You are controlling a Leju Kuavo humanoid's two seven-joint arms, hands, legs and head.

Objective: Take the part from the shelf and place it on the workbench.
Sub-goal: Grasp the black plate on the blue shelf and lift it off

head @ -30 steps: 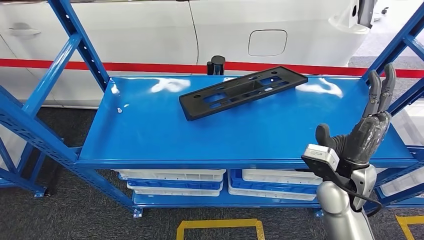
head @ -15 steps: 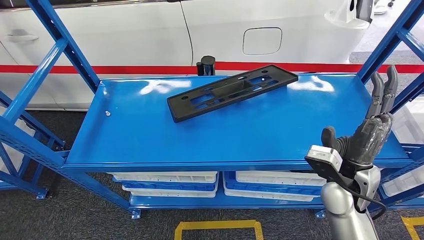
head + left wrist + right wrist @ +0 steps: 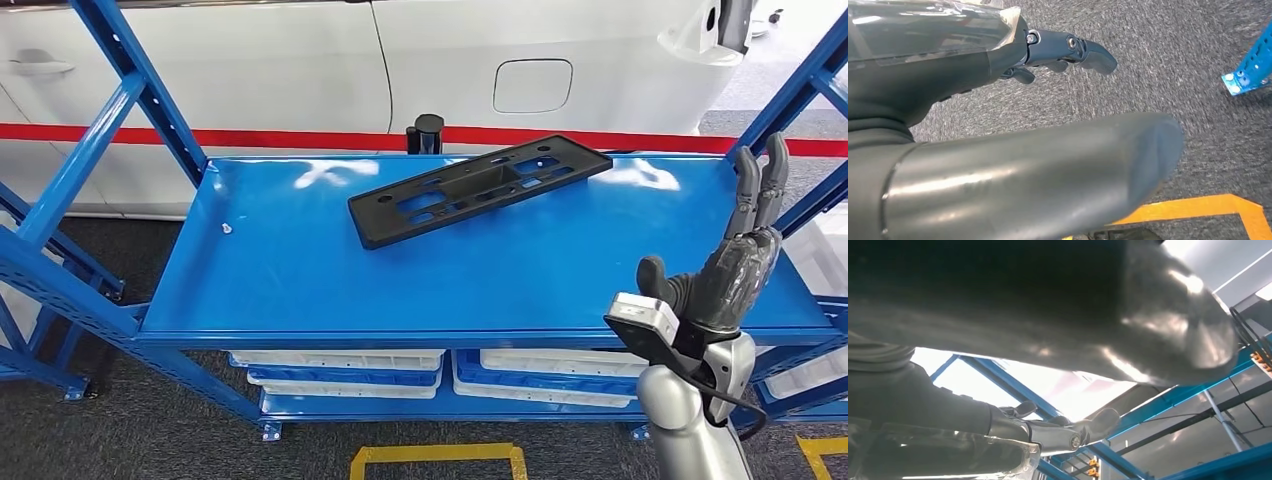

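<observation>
the black part [image 3: 480, 188] lies flat on the blue shelf [image 3: 300, 270], slanted across its far half, well apart from any fingers and touched by nothing. the right hand [image 3: 735, 262] is raised at the shelf's near right corner — its fingers [image 3: 757, 183] point up and forward, spread and straight, holding nothing, with the part off to their left and further back. in the left wrist view the left hand [image 3: 1058, 50] hangs over grey carpet [image 3: 1168, 60]; its fingers are loosely extended with nothing in them, and an orange floor line [image 3: 1218, 207] runs below. white bins [image 3: 345, 362] sit on the lower level under the shelf, and a white car [image 3: 450, 60] stands behind a red barrier belt.
</observation>
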